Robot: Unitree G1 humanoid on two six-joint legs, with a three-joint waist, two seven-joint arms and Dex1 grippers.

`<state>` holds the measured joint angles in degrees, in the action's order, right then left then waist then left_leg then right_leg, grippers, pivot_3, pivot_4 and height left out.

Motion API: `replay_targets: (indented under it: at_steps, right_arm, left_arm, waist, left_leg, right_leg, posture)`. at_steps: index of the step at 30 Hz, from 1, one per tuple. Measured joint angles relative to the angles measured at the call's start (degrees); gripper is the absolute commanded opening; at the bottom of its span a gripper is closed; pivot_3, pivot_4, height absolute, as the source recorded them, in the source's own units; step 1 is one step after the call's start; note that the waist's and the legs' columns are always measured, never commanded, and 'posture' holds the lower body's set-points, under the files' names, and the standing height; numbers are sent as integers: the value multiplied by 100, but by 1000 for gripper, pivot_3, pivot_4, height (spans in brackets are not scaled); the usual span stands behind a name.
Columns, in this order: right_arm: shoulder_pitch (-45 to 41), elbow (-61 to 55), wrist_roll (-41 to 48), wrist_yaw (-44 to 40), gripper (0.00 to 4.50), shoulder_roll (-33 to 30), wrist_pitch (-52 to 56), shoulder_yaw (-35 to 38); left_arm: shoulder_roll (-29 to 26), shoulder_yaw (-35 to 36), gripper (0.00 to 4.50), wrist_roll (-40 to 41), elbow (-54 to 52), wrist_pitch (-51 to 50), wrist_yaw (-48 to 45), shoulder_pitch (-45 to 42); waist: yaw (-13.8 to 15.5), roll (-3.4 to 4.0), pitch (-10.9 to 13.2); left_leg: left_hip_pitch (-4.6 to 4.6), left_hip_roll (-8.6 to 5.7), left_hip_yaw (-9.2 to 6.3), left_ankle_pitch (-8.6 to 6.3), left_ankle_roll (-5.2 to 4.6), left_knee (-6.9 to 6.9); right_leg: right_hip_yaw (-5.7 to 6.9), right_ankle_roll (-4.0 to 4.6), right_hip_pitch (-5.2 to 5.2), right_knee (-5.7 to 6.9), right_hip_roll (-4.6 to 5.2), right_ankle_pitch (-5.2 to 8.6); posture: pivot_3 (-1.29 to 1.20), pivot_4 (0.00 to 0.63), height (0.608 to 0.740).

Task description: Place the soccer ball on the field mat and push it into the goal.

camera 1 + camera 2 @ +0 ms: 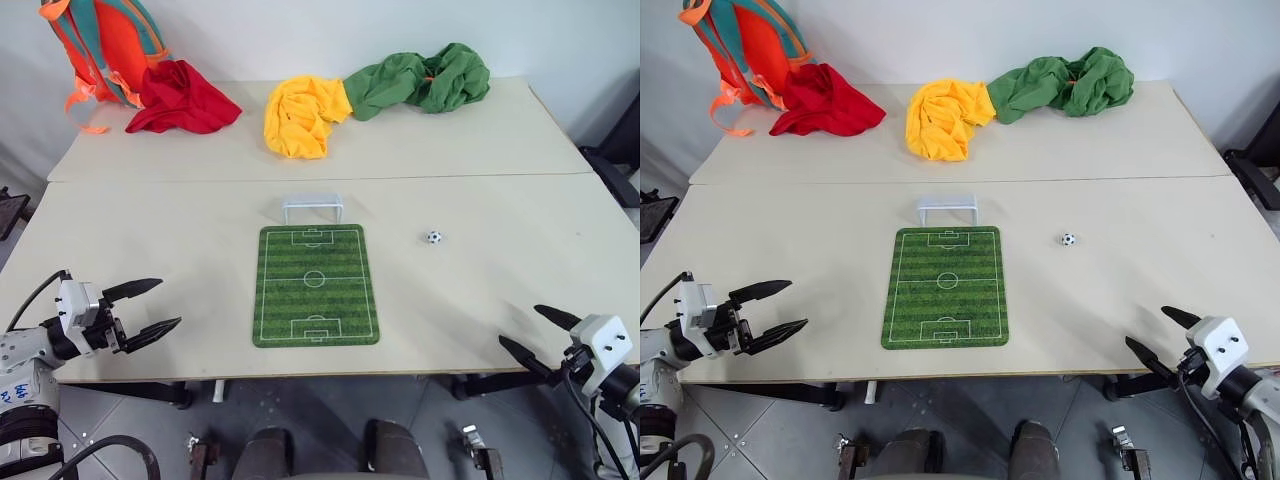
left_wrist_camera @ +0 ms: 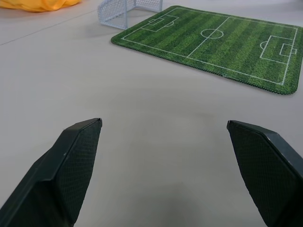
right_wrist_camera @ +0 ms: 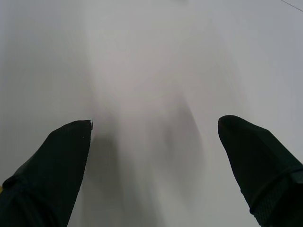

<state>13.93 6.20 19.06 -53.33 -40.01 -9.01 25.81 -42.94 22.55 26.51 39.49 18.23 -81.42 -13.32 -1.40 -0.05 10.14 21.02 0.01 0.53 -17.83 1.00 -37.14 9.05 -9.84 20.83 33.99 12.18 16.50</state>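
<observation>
The soccer ball (image 1: 434,237) lies on the bench (image 1: 150,240) right of the field mat (image 1: 315,285). The goal (image 1: 312,208) stands at the mat's far end. Left gripper (image 1: 160,306) and right gripper (image 1: 530,333) fingers are spread, empty

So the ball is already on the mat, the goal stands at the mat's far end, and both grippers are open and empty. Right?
Not quite. The ball is not on the mat; it lies on the bare table to the mat's right, as the left eye view shows. The goal does stand at the mat's far end, and the left gripper and right gripper are open and empty.
</observation>
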Motion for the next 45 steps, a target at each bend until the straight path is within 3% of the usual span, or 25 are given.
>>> replay_targets:
  at_steps: [12,19,24,29,37,40,45]
  right_arm:
    - [-273,-683,123,983,4462,0,1237,109]
    - [-2128,-1236,469,1629,4462,-38,2951,-498]
    - [-3446,-350,65,1596,4462,24,3262,-1497]
    - [-4678,1488,-441,1383,4462,522,2762,-2155]
    - [-5341,3096,-798,1013,4462,773,2062,-2337]
    - [-5438,3338,-842,901,3874,809,1901,-2336]
    - [-5441,3370,-870,842,2202,877,1838,-2333]
  left_arm:
    - [23,121,4500,263,-591,-672,424,202]
    - [254,44,4500,362,-1442,-1020,450,316]
    - [398,-68,4500,375,-1804,-1146,468,432]
    - [604,-85,4500,417,-2429,-1234,734,731]
    - [655,6,4500,554,-3037,-1336,1010,1406]
    - [690,8,4500,574,-3198,-1343,1122,1523]
    - [692,10,4500,634,-3312,-1347,1220,1625]
  waist:
    - [-6,0,0]
    - [-12,1,0]
    - [9,0,1]
    - [-38,0,1]
    - [-36,1,1]
    - [-37,0,1]
    - [-37,1,1]
  left_leg:
    - [0,2,0,0,0,-1]
    - [9,14,0,-3,6,-4]
    - [20,13,1,-3,6,-4]
    - [18,12,8,-3,6,-7]
    - [20,16,9,-3,6,-7]
    - [19,16,8,-3,6,-13]
    - [17,17,9,-3,6,-17]
  right_leg:
    - [-1,0,1,2,0,0]
    - [-3,6,16,6,-12,-3]
    - [1,6,22,3,-12,-4]
    - [-5,5,22,0,-12,-4]
    - [-4,5,22,0,-15,-4]
    - [-5,6,20,1,-15,-5]
    - [-7,8,19,4,-15,-6]
  posture:
    - [0,150,740]
    - [0,150,740]
    - [0,150,740]
    - [0,150,740]
    - [0,150,740]
    - [0,150,740]
    - [0,150,740]
